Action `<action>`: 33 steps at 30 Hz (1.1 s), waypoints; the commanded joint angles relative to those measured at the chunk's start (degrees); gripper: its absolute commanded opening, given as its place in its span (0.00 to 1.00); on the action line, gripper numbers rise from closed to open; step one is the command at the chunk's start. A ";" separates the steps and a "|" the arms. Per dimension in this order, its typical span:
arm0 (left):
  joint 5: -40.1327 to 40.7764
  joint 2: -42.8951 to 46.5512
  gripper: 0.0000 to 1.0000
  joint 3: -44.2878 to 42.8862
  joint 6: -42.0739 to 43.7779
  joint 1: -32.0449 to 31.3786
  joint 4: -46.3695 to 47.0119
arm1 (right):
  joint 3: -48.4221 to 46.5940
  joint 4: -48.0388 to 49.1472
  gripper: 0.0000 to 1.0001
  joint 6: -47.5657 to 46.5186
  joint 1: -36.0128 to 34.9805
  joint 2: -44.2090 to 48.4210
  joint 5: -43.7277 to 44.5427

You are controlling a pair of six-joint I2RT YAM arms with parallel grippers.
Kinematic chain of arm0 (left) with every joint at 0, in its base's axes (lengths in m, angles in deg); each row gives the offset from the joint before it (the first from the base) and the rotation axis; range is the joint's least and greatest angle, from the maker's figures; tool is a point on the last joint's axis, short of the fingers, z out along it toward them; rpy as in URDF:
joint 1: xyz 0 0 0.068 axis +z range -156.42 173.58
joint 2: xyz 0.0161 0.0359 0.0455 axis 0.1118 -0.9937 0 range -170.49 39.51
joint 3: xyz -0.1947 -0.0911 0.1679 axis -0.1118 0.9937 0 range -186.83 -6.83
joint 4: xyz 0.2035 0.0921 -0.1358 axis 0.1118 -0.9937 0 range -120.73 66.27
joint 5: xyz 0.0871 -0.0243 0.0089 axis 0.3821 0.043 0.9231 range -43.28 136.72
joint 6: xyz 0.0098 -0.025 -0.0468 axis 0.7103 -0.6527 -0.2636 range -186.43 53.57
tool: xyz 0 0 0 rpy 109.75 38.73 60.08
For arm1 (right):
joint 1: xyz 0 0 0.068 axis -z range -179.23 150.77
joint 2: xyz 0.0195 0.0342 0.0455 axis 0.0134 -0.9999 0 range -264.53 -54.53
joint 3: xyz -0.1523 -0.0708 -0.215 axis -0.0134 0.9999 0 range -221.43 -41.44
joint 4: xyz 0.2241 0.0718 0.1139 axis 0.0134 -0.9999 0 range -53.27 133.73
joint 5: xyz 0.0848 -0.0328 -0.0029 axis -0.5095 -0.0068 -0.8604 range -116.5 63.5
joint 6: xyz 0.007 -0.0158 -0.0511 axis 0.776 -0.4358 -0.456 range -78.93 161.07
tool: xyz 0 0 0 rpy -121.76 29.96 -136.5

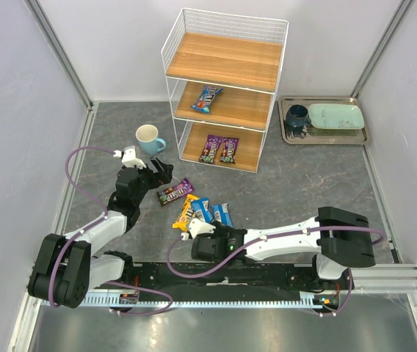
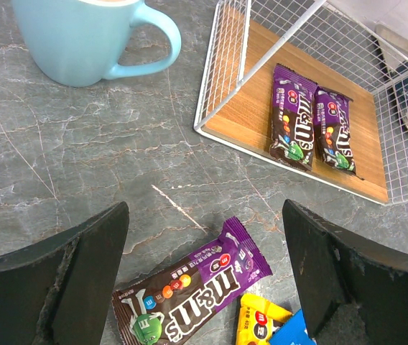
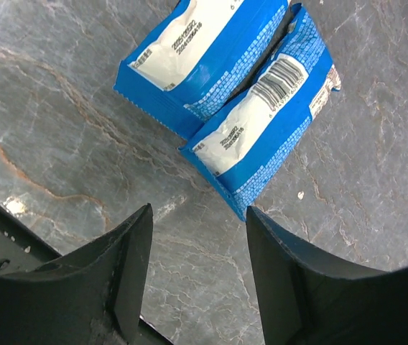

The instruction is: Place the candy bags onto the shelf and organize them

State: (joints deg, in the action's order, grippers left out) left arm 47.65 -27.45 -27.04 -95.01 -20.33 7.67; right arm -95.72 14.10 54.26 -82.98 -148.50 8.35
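Observation:
The white wire shelf [image 1: 223, 81] stands at the back. A blue candy bag [image 1: 207, 99] lies on its middle board and two purple bags [image 1: 219, 149] [image 2: 308, 118] lie side by side on the bottom board. On the table lie a purple bag [image 1: 174, 193] [image 2: 193, 291], a yellow bag [image 1: 187, 213] [image 2: 260, 320] and two blue bags [image 1: 203, 211] [image 1: 223, 214] [image 3: 197, 54] [image 3: 269, 129]. My left gripper [image 1: 166, 170] [image 2: 204, 237] hovers open well above the table. My right gripper [image 1: 217, 230] [image 3: 198, 215] is open and empty, just short of the nearer blue bag's corner.
A light-blue mug [image 1: 148, 138] [image 2: 82, 36] stands left of the shelf, close to my left gripper. A metal tray [image 1: 322, 139] at the back right holds a dark cup [image 1: 297, 117] and a pale green plate [image 1: 337, 116]. Walls close in both sides.

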 commanded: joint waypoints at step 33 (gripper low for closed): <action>-0.31 -0.10 0.94 -0.71 -1.30 -0.15 1.74 | -3.55 0.62 0.28 5.09 1.39 -8.24 9.36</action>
State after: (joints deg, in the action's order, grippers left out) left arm 47.67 -27.50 -27.04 -95.01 -20.33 7.67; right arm -97.31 14.34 56.99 -81.86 -156.15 15.48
